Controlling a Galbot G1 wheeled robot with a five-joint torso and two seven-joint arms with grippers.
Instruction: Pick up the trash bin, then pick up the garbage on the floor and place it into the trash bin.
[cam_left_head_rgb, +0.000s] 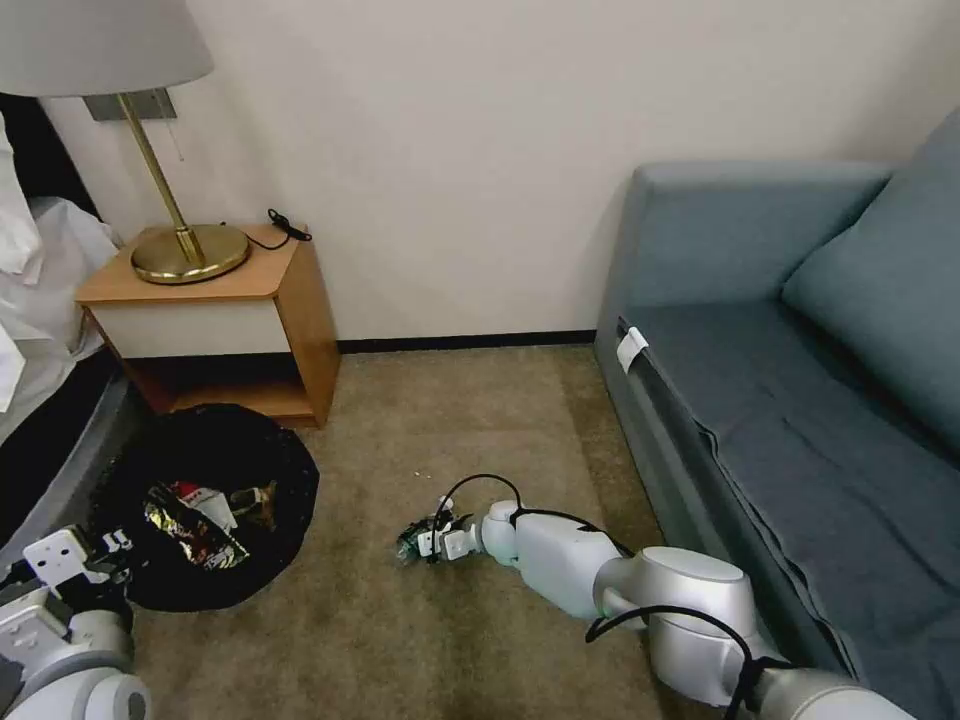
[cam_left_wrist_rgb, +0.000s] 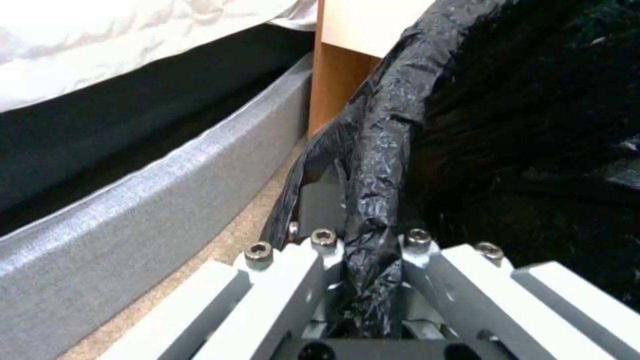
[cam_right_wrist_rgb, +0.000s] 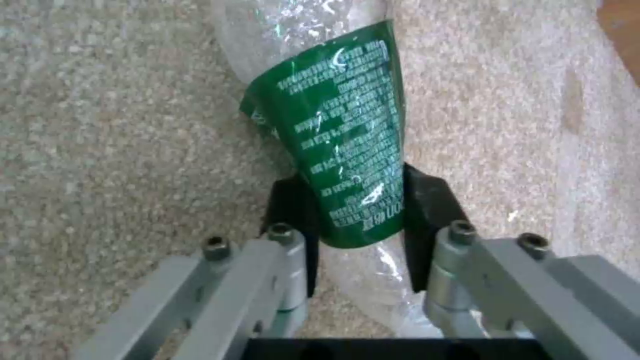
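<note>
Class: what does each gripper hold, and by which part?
The left gripper pinches the trash bin by its bag-wrapped rim. The right gripper clamps the green-labelled bottle across its label, low over the carpet.

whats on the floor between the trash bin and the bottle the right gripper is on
Bare carpet, seen in the head view, separates the trash bin from the bottle in the right gripper.

The bottle (cam_right_wrist_rgb: 340, 145) carries a green label (cam_right_wrist_rgb: 347, 165) with rows of small white print, upside down and too fine to read. Nothing else bears legible text.
</note>
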